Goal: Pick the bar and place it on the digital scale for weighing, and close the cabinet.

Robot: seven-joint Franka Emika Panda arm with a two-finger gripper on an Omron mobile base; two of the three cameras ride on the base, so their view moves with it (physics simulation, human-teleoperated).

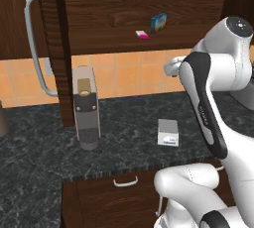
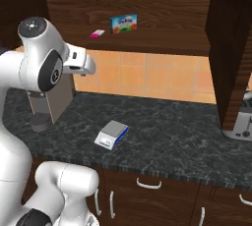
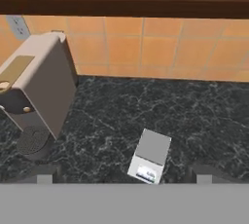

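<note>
Dark marbled stone forms the counter [image 1: 39, 138], backed by orange tiles [image 2: 147, 72] under a brown wooden cabinet [image 1: 124, 9]. Seen from the hand camera, the gripper [image 3: 124, 177] hangs above the counter with its two finger tips [image 3: 44, 178] spread wide apart at the lower edge of the picture, nothing between them and nothing touched. Just ahead of them, between the tips, the digital scale [image 3: 150, 156] lies flat on the stone, its bluish display strip on the near side. To its left stands the grey-and-tan coffee machine [image 3: 34, 96], against the tiles. Higher up, the open cabinet shows its shelf, where the bar [image 1: 142, 34] lies flat near the front edge, pink with white. An upright blue-green box [image 1: 158, 23] stands just beside it, further back. One cabinet door [image 1: 49, 48] stands swung outward, edge-on, with its long pale handle [image 1: 35, 43] facing left. Below the counter are drawers [image 2: 147, 190] with small handles.
</note>
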